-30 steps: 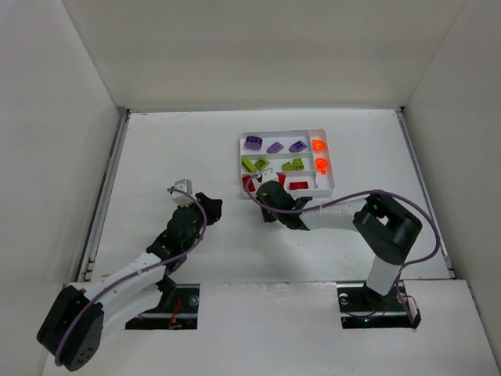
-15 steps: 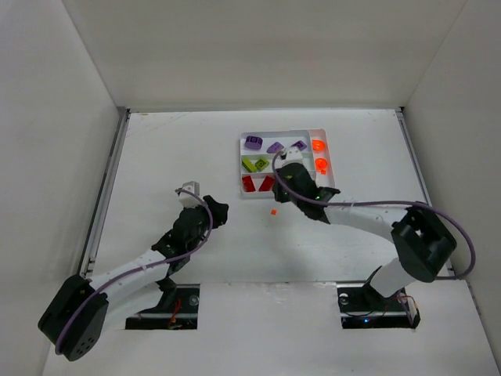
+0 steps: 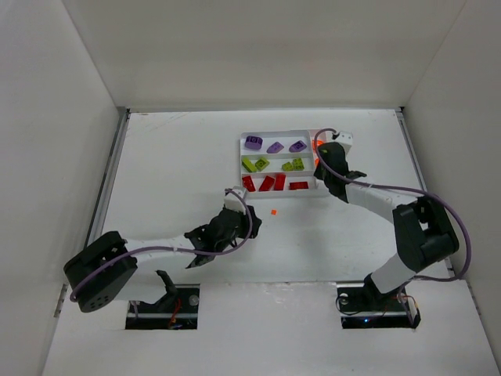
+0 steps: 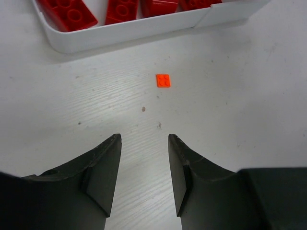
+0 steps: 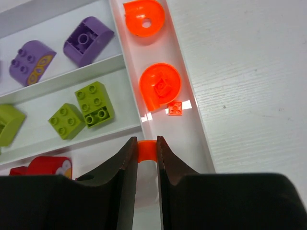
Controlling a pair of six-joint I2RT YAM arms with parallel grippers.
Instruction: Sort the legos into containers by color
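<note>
The white tray (image 3: 244,159) holds purple legos (image 3: 275,146) in its far slot, lime green ones (image 3: 256,164) in the middle slot and red ones (image 3: 273,183) in the near slot. Two round orange pieces (image 5: 159,86) and a tiny orange plate (image 5: 174,109) lie in the narrow end slot. My right gripper (image 3: 322,160) hangs over that slot, shut on a small orange piece (image 5: 147,149). A tiny orange brick (image 3: 273,211) lies on the table in front of the tray. My left gripper (image 3: 250,223) is open and empty, just short of it (image 4: 163,80).
The tray's near wall (image 4: 144,31) lies just beyond the loose orange brick, with red bricks (image 4: 67,12) behind it. White walls enclose the table on three sides. The right arm's elbow (image 3: 415,227) stands right of the tray.
My right gripper moved from the tray's near left corner across to the narrow right slot. An orange brick now lies on the table. My left gripper swung right toward it.
</note>
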